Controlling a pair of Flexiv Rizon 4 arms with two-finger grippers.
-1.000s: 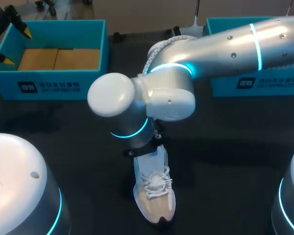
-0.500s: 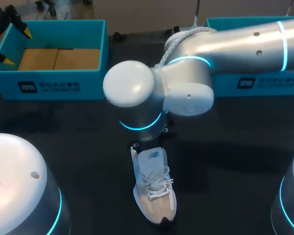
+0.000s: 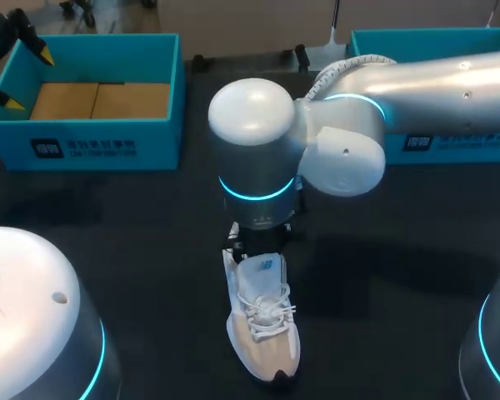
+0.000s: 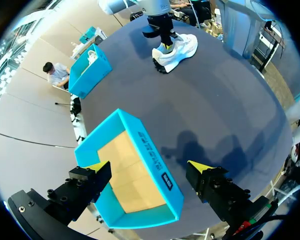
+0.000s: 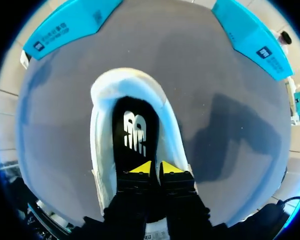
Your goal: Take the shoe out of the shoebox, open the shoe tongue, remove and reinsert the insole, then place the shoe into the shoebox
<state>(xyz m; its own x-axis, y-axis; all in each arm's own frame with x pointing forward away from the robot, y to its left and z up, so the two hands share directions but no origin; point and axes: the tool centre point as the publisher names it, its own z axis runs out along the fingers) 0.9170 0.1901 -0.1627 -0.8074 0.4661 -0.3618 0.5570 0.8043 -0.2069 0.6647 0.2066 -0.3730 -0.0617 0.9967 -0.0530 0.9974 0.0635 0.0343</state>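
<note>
A white lace-up shoe [image 3: 265,333] lies on the dark table near its front edge, toe toward me. Its black insole [image 5: 132,135] with a white logo lies inside it. My right gripper [image 5: 154,167] points down into the heel opening, its yellow tips a narrow gap apart over the insole with nothing between them. In the head view the right arm's wrist [image 3: 254,175] hides that gripper. My left gripper [image 4: 149,167] hangs wide open and empty over the teal shoebox [image 4: 155,165] at the far left. The shoe [image 4: 177,50] lies far to the right of it.
The left shoebox [image 3: 92,146] shows only its brown cardboard floor. A second teal box [image 3: 450,137] stands at the back right, partly behind my right arm. Bare dark tabletop [image 3: 150,250] lies between the boxes and the shoe.
My right arm's wrist and elbow swung to the right and toward the back, uncovering the shoe's heel. The shoe stayed in place. The left arm has not moved.
</note>
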